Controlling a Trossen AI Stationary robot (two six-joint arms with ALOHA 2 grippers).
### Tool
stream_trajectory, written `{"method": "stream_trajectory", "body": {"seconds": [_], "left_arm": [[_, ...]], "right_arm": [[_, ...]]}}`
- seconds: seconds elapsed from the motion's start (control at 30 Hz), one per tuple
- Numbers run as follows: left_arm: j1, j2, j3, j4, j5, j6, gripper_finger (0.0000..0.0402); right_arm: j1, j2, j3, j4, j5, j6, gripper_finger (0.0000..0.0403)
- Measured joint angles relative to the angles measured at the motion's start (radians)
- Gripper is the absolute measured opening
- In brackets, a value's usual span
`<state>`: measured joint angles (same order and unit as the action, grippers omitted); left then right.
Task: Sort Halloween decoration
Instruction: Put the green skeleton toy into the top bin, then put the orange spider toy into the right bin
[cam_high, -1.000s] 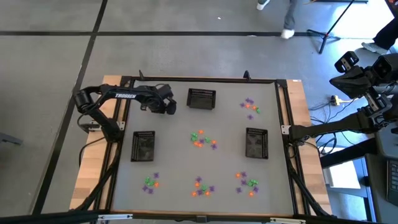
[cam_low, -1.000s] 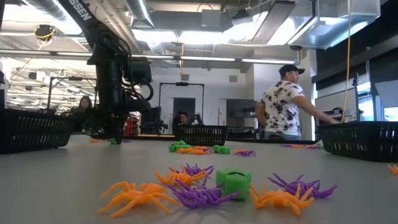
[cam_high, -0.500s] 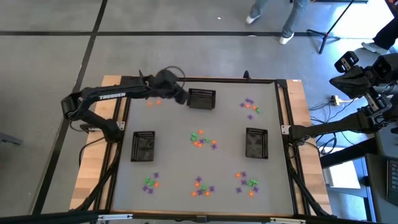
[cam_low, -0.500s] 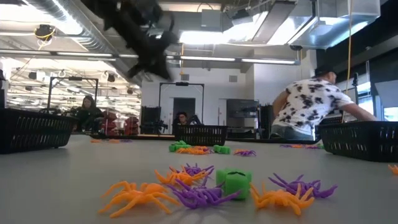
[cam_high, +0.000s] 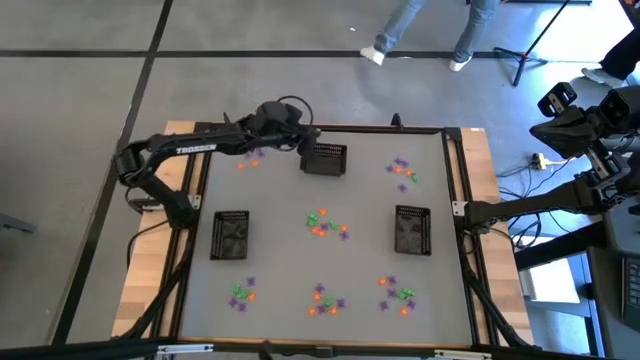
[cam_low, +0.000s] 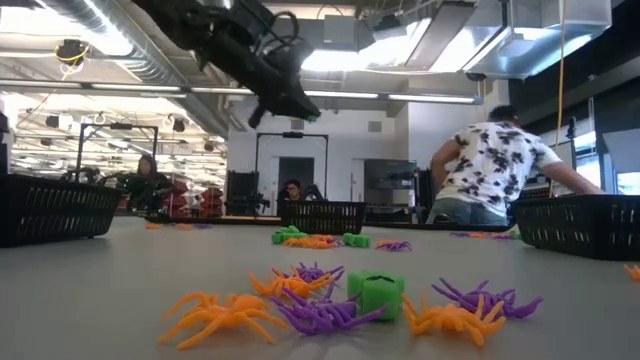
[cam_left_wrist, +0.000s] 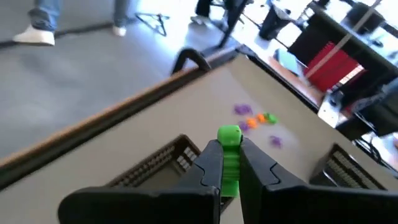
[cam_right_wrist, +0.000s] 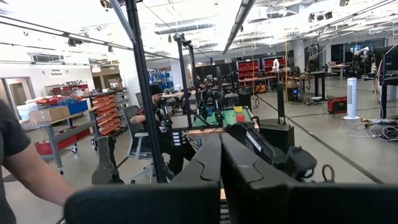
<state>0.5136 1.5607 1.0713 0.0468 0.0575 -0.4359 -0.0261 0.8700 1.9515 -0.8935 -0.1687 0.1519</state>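
- High view: the left end effector (cam_high: 300, 137) hangs just beside the black mesh rectangular basket (cam_high: 324, 159) at the far edge of the grey desk (cam_high: 280, 250), on the basket's left rim side. The dark left arm stretches out long and nearly level from its base. A drop from here could miss the basket and land on the desk, since the end effector looks short of the basket's opening. The right arm is parked well away from the basket, off the desk's right edge.
- Low view: the left arm reaches high above that basket (cam_low: 321, 215); a drop from this height could bounce out.
- Left wrist view: the fingers are clamped on a small green plastic trinket (cam_left_wrist: 229, 158), above the basket's rim (cam_left_wrist: 163, 160).
- Right wrist view: the right end effector (cam_right_wrist: 221, 163) has its fingers together, empty.
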Motion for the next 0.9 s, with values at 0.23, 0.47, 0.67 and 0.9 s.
{"method": "stream_trajectory", "body": {"seconds": [0.23, 0.47, 0.67, 0.9], "left_arm": [[0.0, 0.122, 0.089, -0.079, 0.028, 0.0, 0.0012], [0.026, 0.205, 0.15, -0.26, 0.077, 0.005, 0.009], [0.034, 0.224, 0.16, -0.292, 0.115, 0.004, 0.0155], [0.033, 0.18, 0.16, -0.248, 0.222, 0.0, 0.0171]], "right_arm": [[0.0, 0.0, 0.0, 0.0, 0.0, 0.0, 0.0001], [0.0, 0.0, 0.0, 0.008, 0.001, -0.001, 0.0001], [0.0, 0.0, 0.0, 0.001, 0.001, -0.001, 0.0001], [0.0, 0.0, 0.0, 0.035, 0.002, -0.009, 0.0001]]}}
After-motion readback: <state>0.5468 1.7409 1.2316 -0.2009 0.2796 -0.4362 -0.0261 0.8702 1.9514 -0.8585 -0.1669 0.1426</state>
